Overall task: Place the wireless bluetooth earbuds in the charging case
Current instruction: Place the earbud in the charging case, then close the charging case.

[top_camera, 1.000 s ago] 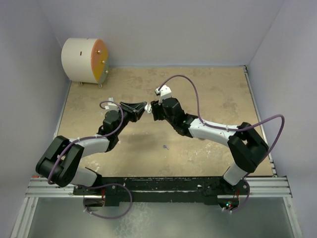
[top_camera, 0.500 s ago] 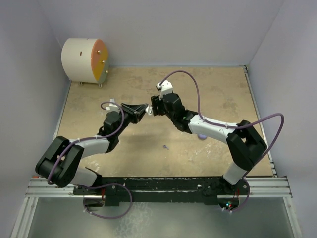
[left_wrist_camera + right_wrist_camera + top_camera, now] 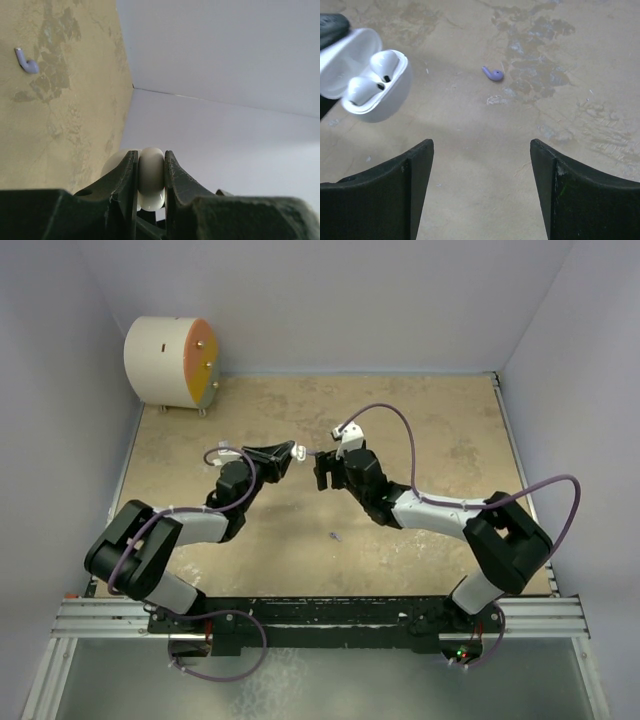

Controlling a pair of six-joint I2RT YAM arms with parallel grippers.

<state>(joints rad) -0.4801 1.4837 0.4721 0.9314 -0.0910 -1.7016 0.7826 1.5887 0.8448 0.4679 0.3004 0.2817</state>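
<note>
Earbuds, white point(image 3: 384, 62): both seated in open charging case point(image 3: 382, 107).
Earbuds, lilac point(image 3: 493, 74): I see two loose on the counter point(image 3: 600, 75).
Left gripper point(image 3: 151, 165): clamped on the case.
Right gripper point(image 3: 481, 147): spread wide, holding nothing.

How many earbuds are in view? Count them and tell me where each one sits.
4. Two white earbuds sit in the open white case; two lilac earbuds lie on the table. Others may be hidden.
</note>
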